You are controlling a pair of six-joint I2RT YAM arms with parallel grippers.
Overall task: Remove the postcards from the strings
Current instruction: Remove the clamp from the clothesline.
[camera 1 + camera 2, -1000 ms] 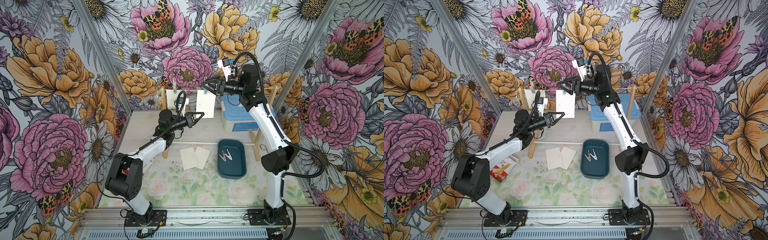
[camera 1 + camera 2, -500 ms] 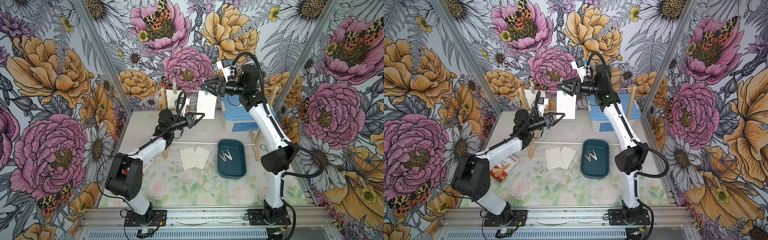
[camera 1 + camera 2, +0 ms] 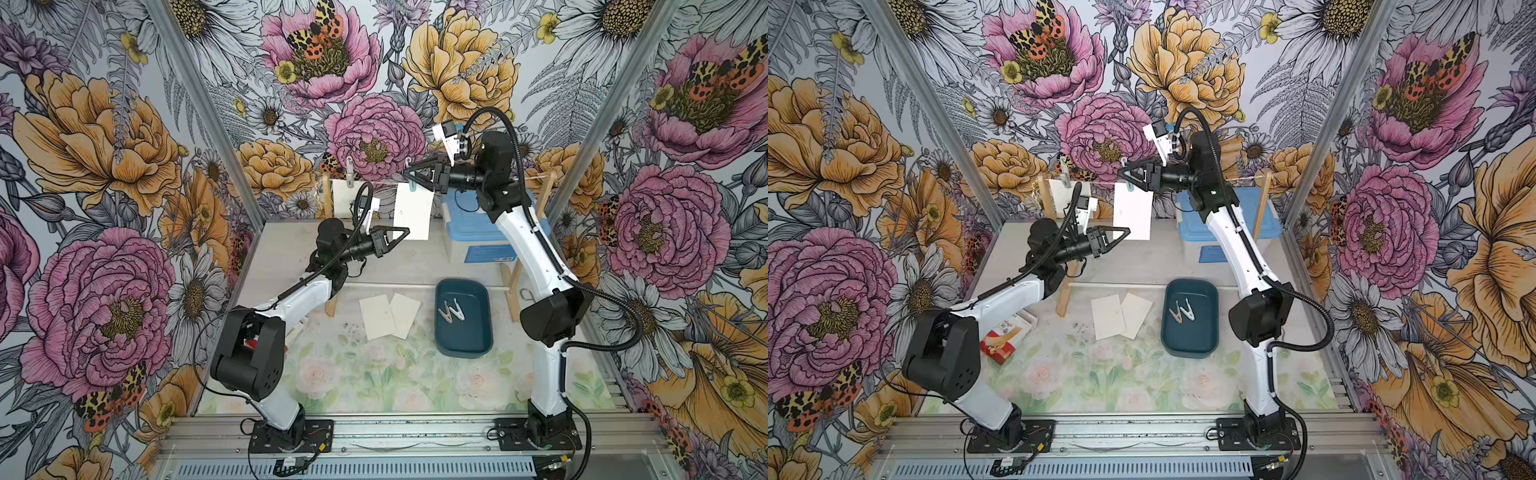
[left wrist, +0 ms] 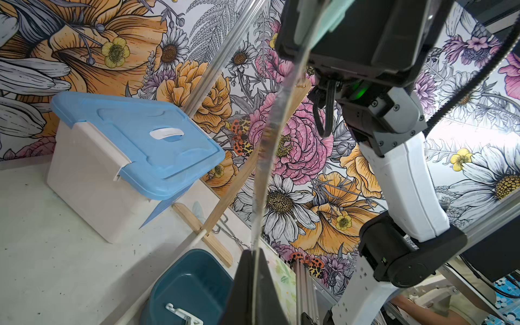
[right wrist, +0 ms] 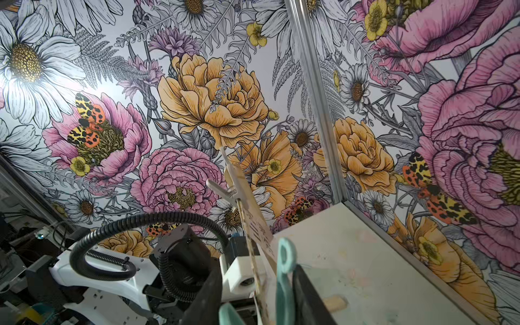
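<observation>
At the far left a red-and-white box (image 3: 1005, 338) lies on the table (image 3: 1142, 257). Only this top view shows it plainly, because in its twin the left arm's shoulder covers nearly all of it. Next stands the left post (image 3: 328, 197). Just beside it the first postcard (image 3: 343, 201) hangs from the string (image 3: 1098, 181) under a pale peg (image 3: 350, 168).

The left gripper (image 3: 405, 232) is pinched together on the lower corner of the second postcard (image 3: 413, 212), which hangs near the middle of the line. The left wrist view shows that card edge-on, rising from between the dark fingertips (image 4: 240, 281).

At the card's top edge the right gripper (image 3: 411, 174) is closing onto the teal peg (image 5: 284, 267). In both top views the whole gripper shows, its tips still apart at the line. The right wrist view shows the peg's two legs between the fingers (image 5: 309, 298).

Lower down, two loose postcards (image 3: 376, 318) lie flat and overlapping on the table. They sit just beside the teal tray (image 3: 467, 338), which holds two pale pegs (image 3: 451, 311). Behind the tray stands a white bin (image 4: 84, 180) with a blue lid; its white lid handle is clear only in the left wrist view. The right post (image 3: 1261, 208) stands at the bin's right end.
</observation>
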